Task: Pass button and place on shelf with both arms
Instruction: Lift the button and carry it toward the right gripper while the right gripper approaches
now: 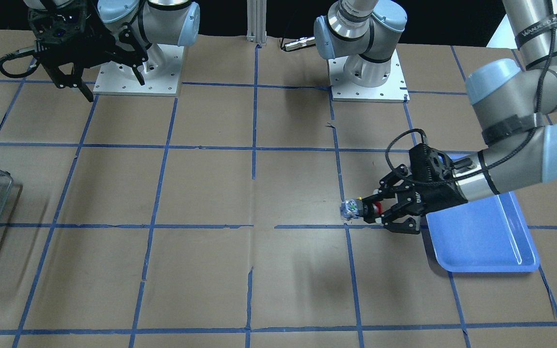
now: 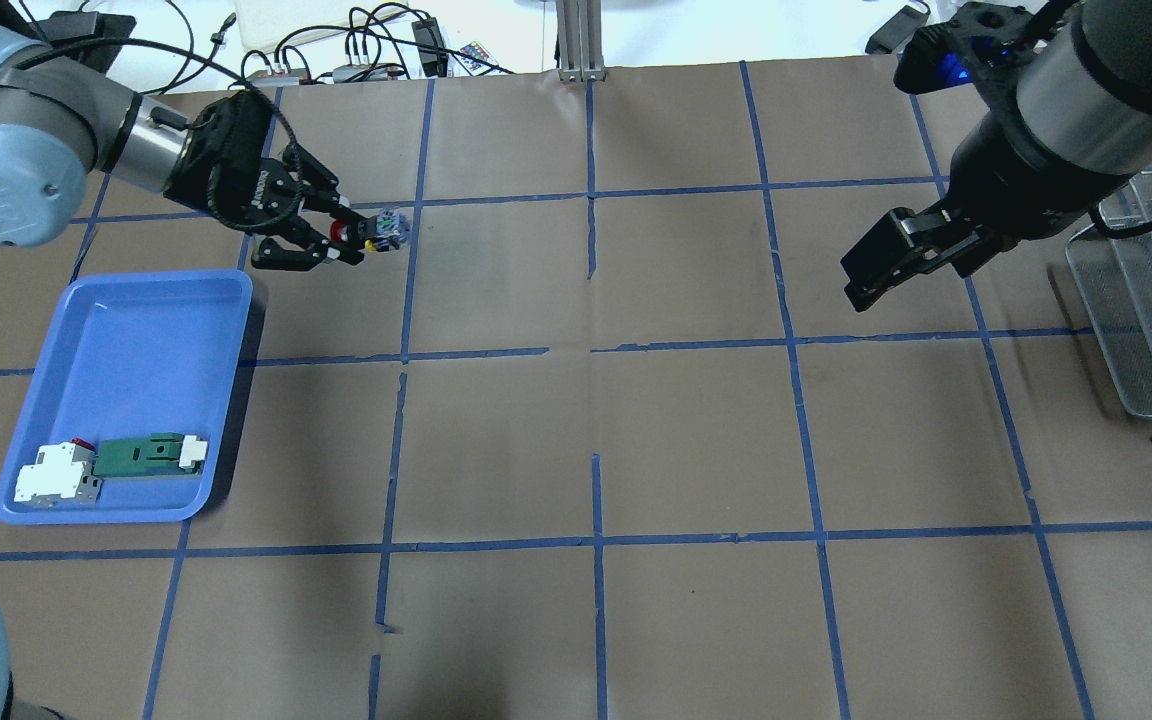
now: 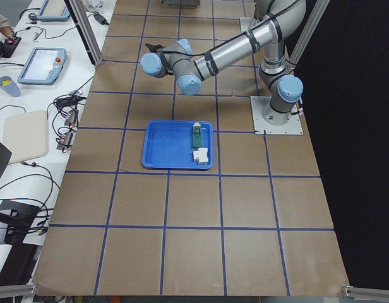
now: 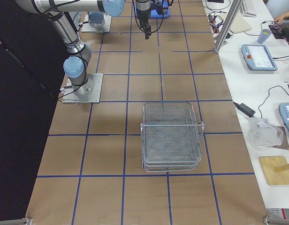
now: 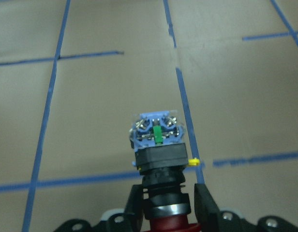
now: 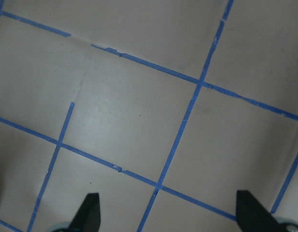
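Note:
My left gripper (image 2: 348, 238) is shut on the button (image 2: 376, 231), held above the table just past the blue tray's far corner. The button's red head sits between the fingers and its blue-and-white block points outward (image 1: 351, 210). In the left wrist view the button (image 5: 158, 154) is gripped at its black collar, block end forward. My right gripper (image 2: 871, 268) is open and empty, raised above the table's right side; its fingertips (image 6: 91, 212) stand wide apart. The wire shelf (image 2: 1151, 300) stands at the right edge and shows whole in the exterior right view (image 4: 171, 136).
A blue tray (image 2: 126, 340) at the left holds a green-and-white flat part (image 2: 148, 454) and a white-and-red block (image 2: 58, 474). Brown paper with blue tape grid lines covers the table. The arm bases (image 1: 366, 72) are bolted at the robot's side.

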